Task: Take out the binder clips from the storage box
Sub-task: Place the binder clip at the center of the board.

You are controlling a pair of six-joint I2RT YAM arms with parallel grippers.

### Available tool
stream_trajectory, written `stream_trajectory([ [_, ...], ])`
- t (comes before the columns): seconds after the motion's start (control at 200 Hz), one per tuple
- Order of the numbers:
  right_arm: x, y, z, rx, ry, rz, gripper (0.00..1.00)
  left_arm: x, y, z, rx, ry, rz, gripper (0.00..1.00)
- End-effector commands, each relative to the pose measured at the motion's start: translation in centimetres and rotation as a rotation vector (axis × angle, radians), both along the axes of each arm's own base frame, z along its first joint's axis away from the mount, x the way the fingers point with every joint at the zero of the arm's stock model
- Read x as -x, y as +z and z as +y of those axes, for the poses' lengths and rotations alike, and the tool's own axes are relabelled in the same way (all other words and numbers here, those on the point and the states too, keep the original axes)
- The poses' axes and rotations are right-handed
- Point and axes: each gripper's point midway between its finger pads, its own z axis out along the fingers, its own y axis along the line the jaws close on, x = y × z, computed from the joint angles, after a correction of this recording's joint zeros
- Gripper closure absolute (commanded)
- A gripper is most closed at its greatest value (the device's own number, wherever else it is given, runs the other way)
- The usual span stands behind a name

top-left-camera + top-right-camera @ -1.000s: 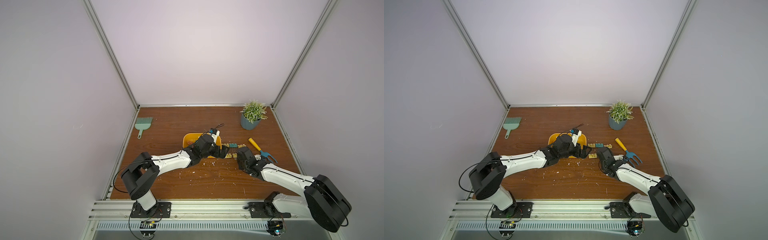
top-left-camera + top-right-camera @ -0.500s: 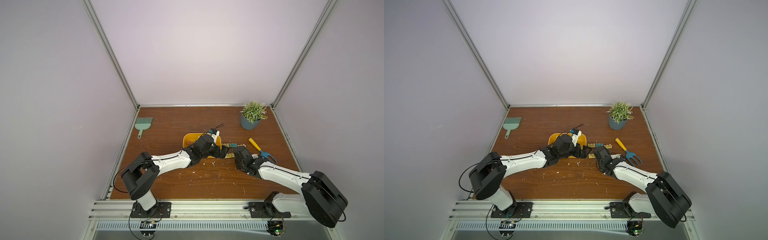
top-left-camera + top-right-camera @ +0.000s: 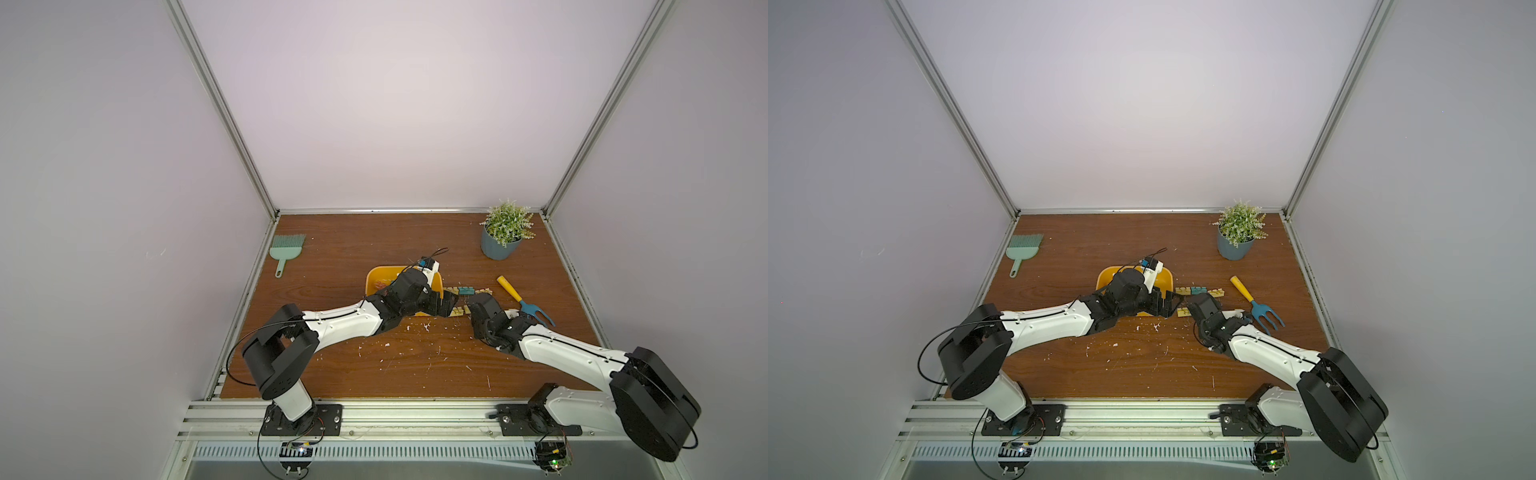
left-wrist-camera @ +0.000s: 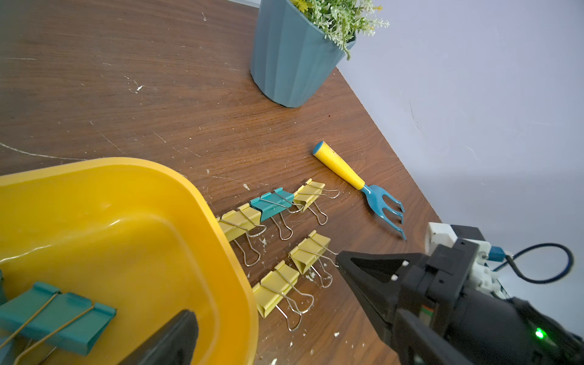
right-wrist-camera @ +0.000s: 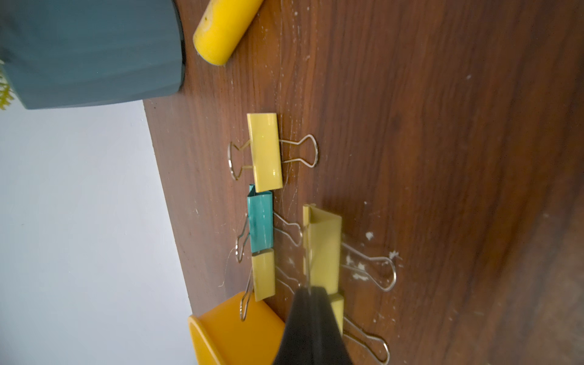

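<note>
Plainly, the next pick turns on the left gripper [image 3: 448, 304] and what is left in the yellow storage box [image 4: 132, 196]. Its jaws stand wide apart over the box's 4 o'clock corner, pointing toward 3 o'clock, and hold nothing. A teal binder clip [image 4: 57, 316] lies on the box floor just beside the left one of the two fingers that the left wrist view shows. I judge the clip sits back from the fingertips, toward 9 o'clock, so the jaws would need to draw back and drop rather than reach on. Its long body lies roughly across the finger's line, with the wire handles folded flat on top. Pink clips [image 3: 380, 285], too small to count, show nearer the box's 9 o'clock wall. The left arm is clearly the nearer one. The right gripper [image 4: 341, 259] is outside the box at its 3 o'clock. Its jaws are pressed together, seemingly on the raised wire handle of a yellow binder clip [image 4: 311, 252], one of five on the wooden table [image 4: 126, 94].
</note>
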Motion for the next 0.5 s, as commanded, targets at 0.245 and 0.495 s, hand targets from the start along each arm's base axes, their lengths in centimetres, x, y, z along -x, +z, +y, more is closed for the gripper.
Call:
stream_trajectory([
  [0.245, -0.2, 0.6, 0.7, -0.016, 0.016, -0.013, 0.86, -0.1, 0.8, -0.3, -0.002, -0.006, -0.024, 0.01],
  [0.495, 1.6, 2.1, 0.1, -0.008, 0.092, -0.020, 0.69, -1.0, 1.3, 1.4, -0.040, 0.065, -0.061, 0.01],
])
